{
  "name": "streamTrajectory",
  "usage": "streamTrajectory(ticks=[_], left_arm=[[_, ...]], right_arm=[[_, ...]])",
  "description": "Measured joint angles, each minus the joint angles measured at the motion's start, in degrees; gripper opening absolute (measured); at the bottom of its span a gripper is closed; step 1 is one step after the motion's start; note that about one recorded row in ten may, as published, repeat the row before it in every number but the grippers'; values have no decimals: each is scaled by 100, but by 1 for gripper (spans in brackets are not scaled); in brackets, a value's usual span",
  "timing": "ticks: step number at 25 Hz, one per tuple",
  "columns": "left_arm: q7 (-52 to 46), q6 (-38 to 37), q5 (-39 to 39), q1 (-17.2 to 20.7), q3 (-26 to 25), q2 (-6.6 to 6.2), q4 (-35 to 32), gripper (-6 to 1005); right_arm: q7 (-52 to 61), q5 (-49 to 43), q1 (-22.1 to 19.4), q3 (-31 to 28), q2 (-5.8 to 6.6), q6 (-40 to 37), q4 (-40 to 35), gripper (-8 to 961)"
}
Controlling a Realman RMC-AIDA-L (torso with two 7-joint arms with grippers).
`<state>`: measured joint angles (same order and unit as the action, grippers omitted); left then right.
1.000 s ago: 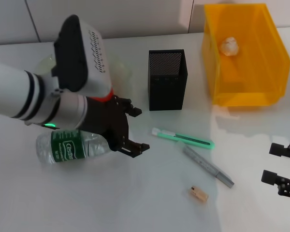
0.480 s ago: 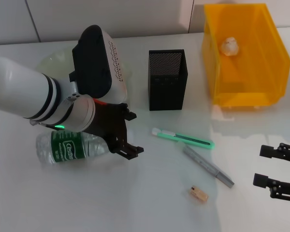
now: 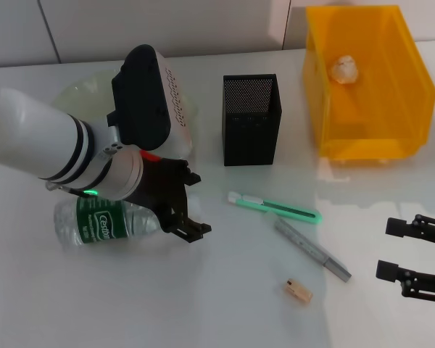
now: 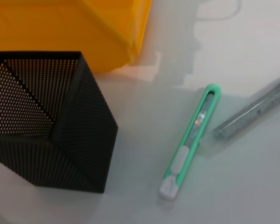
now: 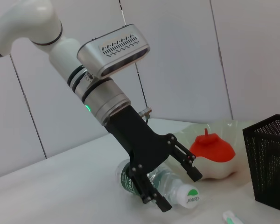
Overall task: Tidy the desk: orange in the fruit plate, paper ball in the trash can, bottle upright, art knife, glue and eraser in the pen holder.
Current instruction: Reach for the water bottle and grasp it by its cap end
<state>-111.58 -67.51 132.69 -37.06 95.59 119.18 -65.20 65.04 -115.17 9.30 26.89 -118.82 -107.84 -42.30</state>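
The clear bottle point(image 3: 101, 221) with a green label lies on its side at the table's left. My left gripper point(image 3: 194, 204) is open, its fingers on either side of the bottle's capped end point(image 5: 189, 197); I cannot tell whether they touch it. In the right wrist view the red-orange orange point(image 5: 212, 147) rests in the fruit plate point(image 5: 224, 169) behind that arm. The paper ball point(image 3: 344, 69) lies inside the yellow trash can point(image 3: 366, 138). A green art knife point(image 3: 275, 208), grey glue stick point(image 3: 312, 250) and tan eraser point(image 3: 297, 291) lie in front of the black mesh pen holder point(image 3: 251, 119). My right gripper point(image 3: 413, 257) hovers open at the right edge.
In the left wrist view the pen holder point(image 4: 46, 121) stands close to the trash can point(image 4: 74, 28), with the art knife point(image 4: 191, 140) and glue point(image 4: 252, 114) beside it. The fruit plate's rim point(image 3: 71, 94) shows behind my left arm. A white wall panel runs along the table's back.
My left gripper has shifted left and slightly down, closer around the bottle's capped end, staying open. My right gripper has come a little further into view from the right.
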Motion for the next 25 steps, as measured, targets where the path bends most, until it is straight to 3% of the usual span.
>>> streamTrajectory(ticks=[25], left_arm=[[-10, 422, 312, -266, 409, 0, 386, 835]], right_arm=[[1, -15, 46, 1, -9, 142, 103, 749]])
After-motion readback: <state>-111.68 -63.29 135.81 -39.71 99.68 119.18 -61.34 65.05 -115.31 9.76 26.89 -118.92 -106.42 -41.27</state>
